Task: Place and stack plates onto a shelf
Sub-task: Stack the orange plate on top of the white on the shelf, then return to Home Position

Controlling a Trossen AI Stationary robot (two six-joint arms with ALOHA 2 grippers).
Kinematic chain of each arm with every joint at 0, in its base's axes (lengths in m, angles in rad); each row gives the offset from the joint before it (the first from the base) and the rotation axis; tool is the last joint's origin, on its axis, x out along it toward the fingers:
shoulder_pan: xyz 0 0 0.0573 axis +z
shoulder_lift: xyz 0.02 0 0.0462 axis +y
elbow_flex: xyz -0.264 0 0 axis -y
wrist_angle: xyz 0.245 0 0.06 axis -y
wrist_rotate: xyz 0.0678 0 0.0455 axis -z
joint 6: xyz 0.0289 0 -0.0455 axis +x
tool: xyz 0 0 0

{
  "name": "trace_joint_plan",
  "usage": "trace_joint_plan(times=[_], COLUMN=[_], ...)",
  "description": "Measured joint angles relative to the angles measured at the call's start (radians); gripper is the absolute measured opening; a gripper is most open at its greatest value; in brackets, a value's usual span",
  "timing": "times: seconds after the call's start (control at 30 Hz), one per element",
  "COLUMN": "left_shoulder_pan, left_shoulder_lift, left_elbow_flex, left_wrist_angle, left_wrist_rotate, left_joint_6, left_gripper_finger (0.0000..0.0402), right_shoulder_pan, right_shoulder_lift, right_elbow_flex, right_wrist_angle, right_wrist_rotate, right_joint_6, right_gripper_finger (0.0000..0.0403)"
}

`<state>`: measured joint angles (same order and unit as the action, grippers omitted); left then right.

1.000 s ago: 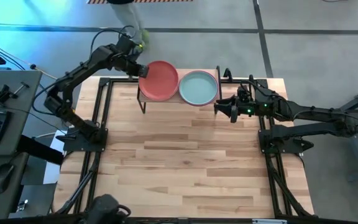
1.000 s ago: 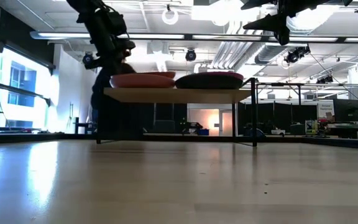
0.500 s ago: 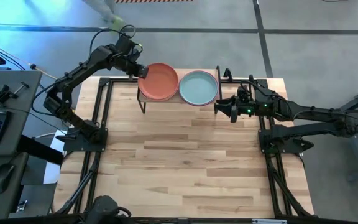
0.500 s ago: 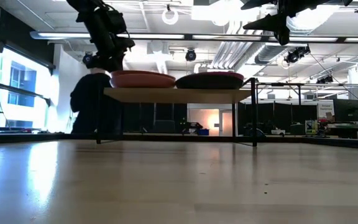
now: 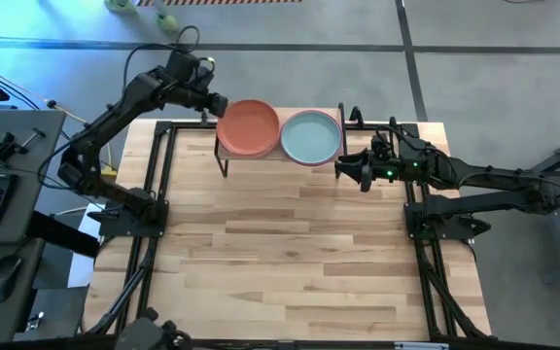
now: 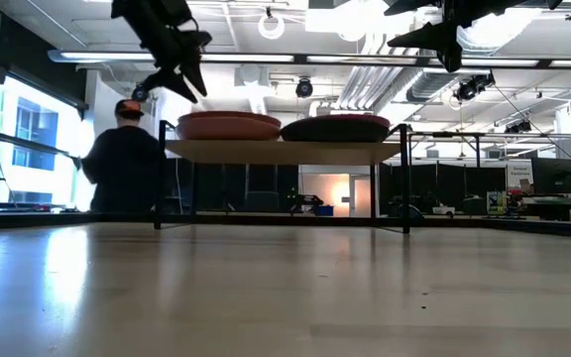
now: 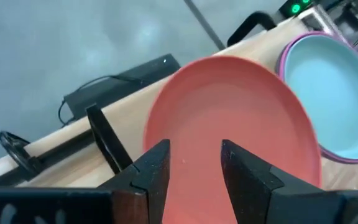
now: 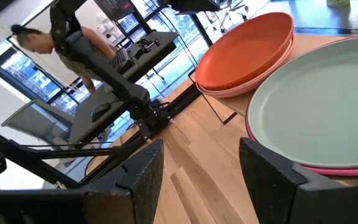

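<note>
On the left half of the shelf [image 6: 276, 151] lies the orange-red plate [image 5: 249, 126], resting on a pale pink plate [image 8: 253, 87]. On the right half a pale teal plate [image 5: 310, 136] lies on a magenta one [image 8: 328, 165]. My left gripper [image 7: 194, 168] is open. It hangs just off the orange-red plate's far-left rim and a little above it, touching nothing. My right gripper [image 8: 197, 174] waits open beside the shelf's right end, near the teal plate.
A person [image 6: 127, 169] stands beyond the table's far edge, behind the shelf's left end. Black frame rails [image 5: 158, 175] run along the table's left and right sides. The slatted tabletop [image 5: 290, 253] stretches bare in front of the shelf.
My left gripper has opened and let go of the orange-red plate's far-left rim. It then rose and drew back toward the table's far-left corner. The plate stays level on the shelf's left stack. The person behind the table has walked toward the left.
</note>
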<state>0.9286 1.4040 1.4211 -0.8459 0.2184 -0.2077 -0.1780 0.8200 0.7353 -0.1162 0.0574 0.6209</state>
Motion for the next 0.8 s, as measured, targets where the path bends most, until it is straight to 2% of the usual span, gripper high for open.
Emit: trace_joint_plan(times=[0.27, 0.43, 0.57, 0.8], left_shoulder_pan=[-0.011, -0.075, -0.169, -0.375], left_shoulder_lift=[-0.052, -0.188, -0.354, -0.672], left_elbow_flex=[-0.001, -0.044, -0.225, -0.702], left_wrist_angle=[-0.035, 0.145, 0.365, 0.94], left_wrist_rotate=[-0.007, 0.01, 0.01, 0.005], left_joint_6=[-0.002, -0.028, -0.102, -0.308], left_gripper_finger=[0.0131, 0.0131, 0.0131, 0.0131], right_shoulder_pan=[0.0, 0.0, 0.0, 0.0], right_shoulder_lift=[0.0, 0.0, 0.0, 0.0], right_elbow_flex=[0.0, 0.0, 0.0, 0.0], right_wrist_angle=[0.0, 0.021, 0.073, 0.232], right_wrist_rotate=[-0.001, -0.014, -0.014, -0.016], right_joint_6=[0.0, 0.0, -0.025, -0.125], right_gripper_finger=[0.019, 0.019, 0.019, 0.019])
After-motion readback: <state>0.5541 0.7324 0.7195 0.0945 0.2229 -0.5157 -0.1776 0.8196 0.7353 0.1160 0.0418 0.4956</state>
